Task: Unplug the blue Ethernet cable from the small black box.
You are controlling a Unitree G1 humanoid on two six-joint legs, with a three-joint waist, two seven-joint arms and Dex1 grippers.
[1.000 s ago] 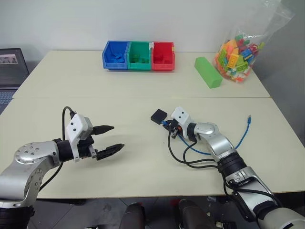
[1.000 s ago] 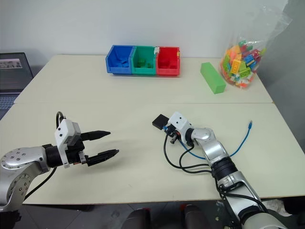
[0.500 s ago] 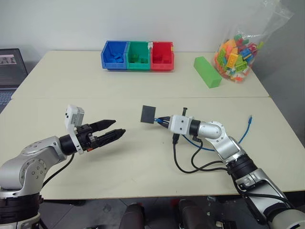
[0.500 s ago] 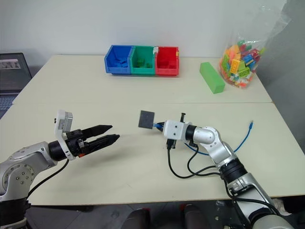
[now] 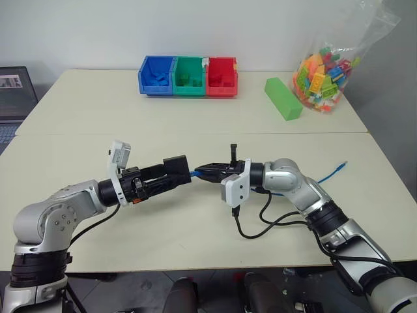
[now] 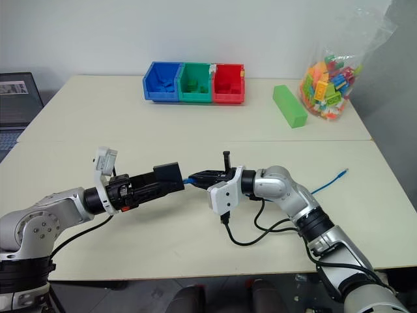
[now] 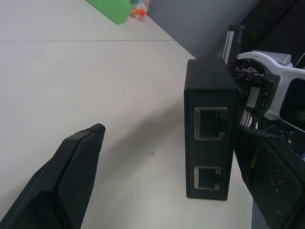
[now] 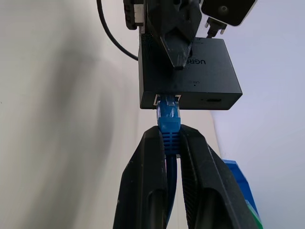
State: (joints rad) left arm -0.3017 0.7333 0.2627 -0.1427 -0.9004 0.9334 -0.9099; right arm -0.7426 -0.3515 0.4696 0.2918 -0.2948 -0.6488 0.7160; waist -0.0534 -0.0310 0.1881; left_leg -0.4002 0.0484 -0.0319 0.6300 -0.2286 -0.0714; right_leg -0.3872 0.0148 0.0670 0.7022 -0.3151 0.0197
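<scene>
Both arms have met mid-table — left claw [image 7: 157,181] now straddles small black box [image 5: 176,164].

Lab, sorting bins [image 5: 188,76], laptop [image 5: 14,91], tables [image 5: 195,215]

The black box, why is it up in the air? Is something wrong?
Nothing is broken. The small black box hangs off the table on the blue Ethernet cable, plug still in, pinched by the right claw. The open left claw brackets it.

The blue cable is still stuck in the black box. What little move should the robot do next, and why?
Probably close the left gripper on the box. Its fingers stand open on either side of the box without pinching it, while the right gripper is shut on the cable just behind the plug, which still sits in the port. Once the box is held, the right can pull the plug out.
</scene>
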